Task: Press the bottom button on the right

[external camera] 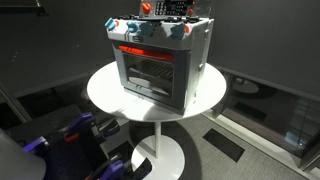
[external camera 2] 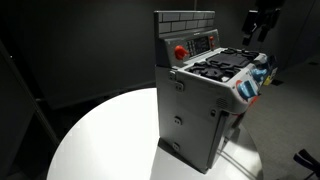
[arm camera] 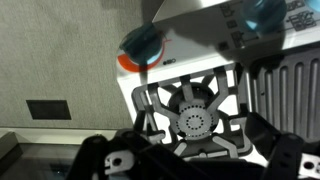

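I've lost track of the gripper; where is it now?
In an exterior view the gripper hangs at the top right, higher than the toy stove and touching nothing; the stove stands on the round white table.

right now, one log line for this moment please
gripper open | hovers above toy stove, not touching | burner under it in wrist view | stove on round table

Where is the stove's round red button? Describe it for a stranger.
On the round white table stands a grey toy stove. Its upright back panel, behind the burners, carries the round red button, the larger of the two there, beside a rectangular control panel.
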`<state>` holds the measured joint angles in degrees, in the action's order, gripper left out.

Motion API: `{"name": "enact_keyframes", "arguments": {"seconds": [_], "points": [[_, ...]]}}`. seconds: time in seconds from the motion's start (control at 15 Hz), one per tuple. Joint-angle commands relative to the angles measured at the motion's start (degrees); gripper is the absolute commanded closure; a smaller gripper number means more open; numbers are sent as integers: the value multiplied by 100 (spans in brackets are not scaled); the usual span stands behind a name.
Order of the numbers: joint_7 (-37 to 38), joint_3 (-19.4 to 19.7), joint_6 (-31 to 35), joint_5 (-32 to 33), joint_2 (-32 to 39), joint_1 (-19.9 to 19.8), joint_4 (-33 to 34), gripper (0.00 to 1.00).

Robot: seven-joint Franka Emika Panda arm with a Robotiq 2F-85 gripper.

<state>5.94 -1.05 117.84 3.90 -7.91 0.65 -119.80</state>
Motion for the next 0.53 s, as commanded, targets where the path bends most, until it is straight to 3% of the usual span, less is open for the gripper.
{"name": "enact_keyframes", "arguments": {"seconds": [0.0, 0.47], "points": [[-280, 39, -283, -69, -408, -17, -266, 0], [-158, 3, -259, -4, -396, -27, -305, 0]]}}
